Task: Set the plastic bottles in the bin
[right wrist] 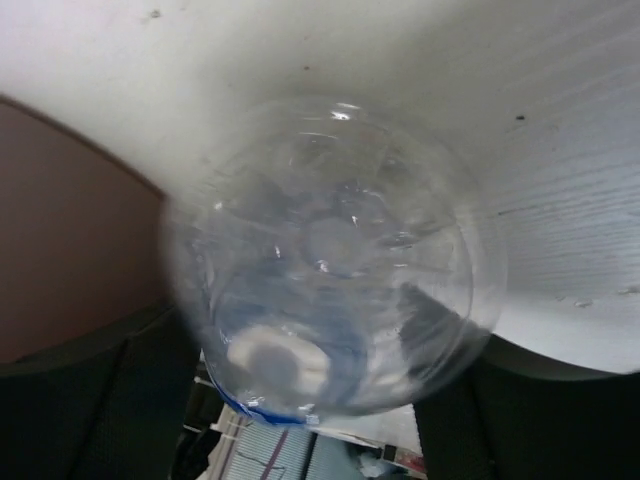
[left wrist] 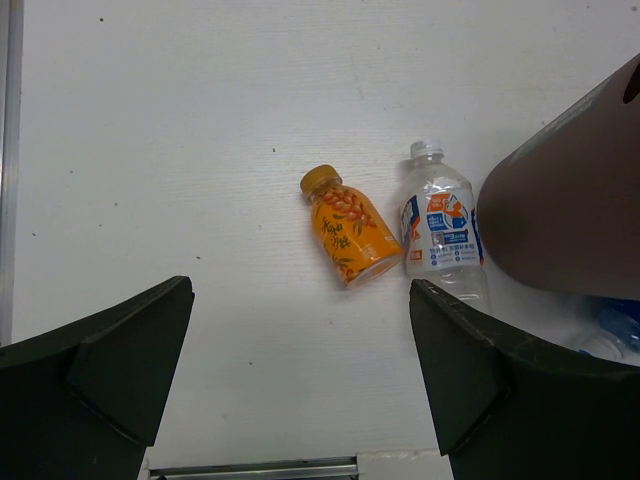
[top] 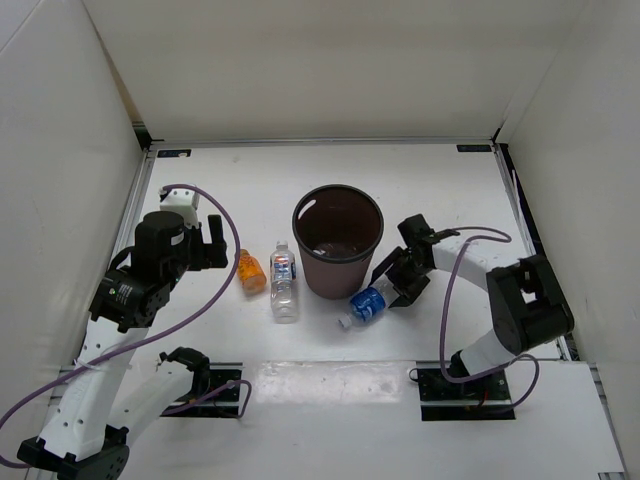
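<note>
A short orange bottle (top: 250,272) (left wrist: 350,238) lies on the white table left of the bin (top: 340,275). Beside it lies a clear bottle (top: 284,282) (left wrist: 440,232) with a blue-white label. My left gripper (top: 203,246) (left wrist: 300,288) hangs open above the table, left of the orange bottle and holding nothing. A blue-labelled bottle (top: 368,305) (right wrist: 330,260) lies by the bin's near right side. My right gripper (top: 395,285) (right wrist: 320,350) is closing around it, and the bottle's clear base fills the right wrist view.
The bin (left wrist: 570,200) (right wrist: 60,230) stands upright in the middle of the table, its mouth open. White walls enclose the table on three sides. A purple cable loops from each arm.
</note>
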